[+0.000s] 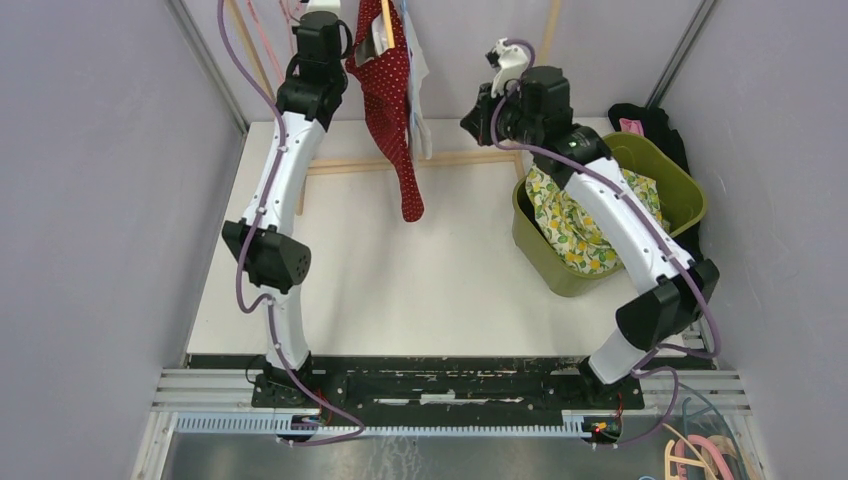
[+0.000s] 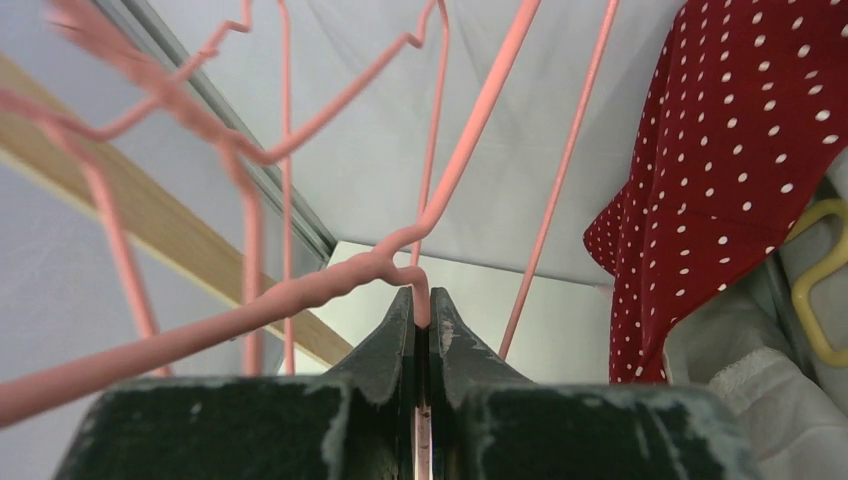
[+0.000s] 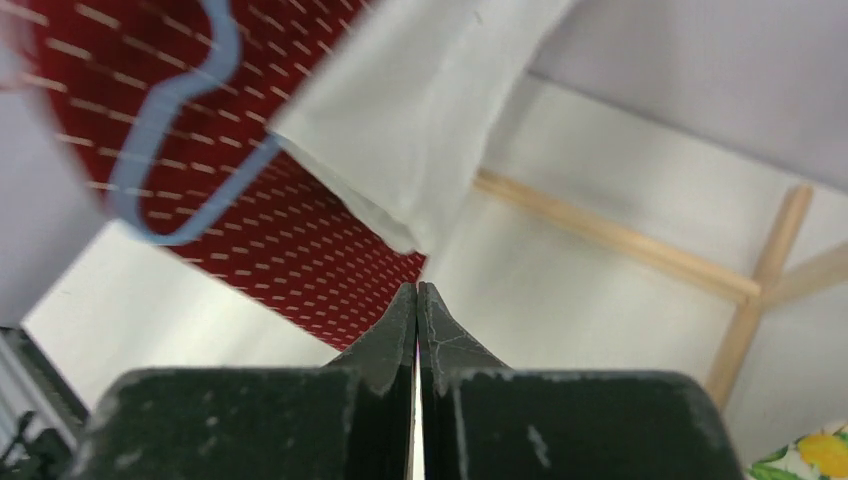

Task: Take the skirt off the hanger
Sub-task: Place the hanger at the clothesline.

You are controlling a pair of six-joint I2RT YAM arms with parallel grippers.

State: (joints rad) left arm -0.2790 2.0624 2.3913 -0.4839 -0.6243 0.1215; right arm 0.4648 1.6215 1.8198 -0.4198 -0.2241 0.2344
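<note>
The skirt (image 1: 385, 90), red with white dots, hangs from the rack at the back and tapers to a point above the table. My left gripper (image 2: 421, 300) is up beside it, shut on the wire of a pink hanger (image 2: 300, 295), with the skirt (image 2: 740, 150) to its right. My right gripper (image 3: 416, 290) is shut with nothing between its fingers, clear of the skirt. A blue hanger (image 3: 228, 60) lies against the red fabric. In the top view the right gripper (image 1: 497, 58) sits to the right of the skirt.
A white garment (image 3: 420, 110) hangs next to the skirt. Several more pink hangers (image 2: 250, 150) and a yellow hanger (image 2: 820, 290) crowd the rack. A wooden rack bar (image 1: 460, 158) crosses the table. A green basket (image 1: 690, 190) at right holds lemon-print cloth (image 1: 570, 225).
</note>
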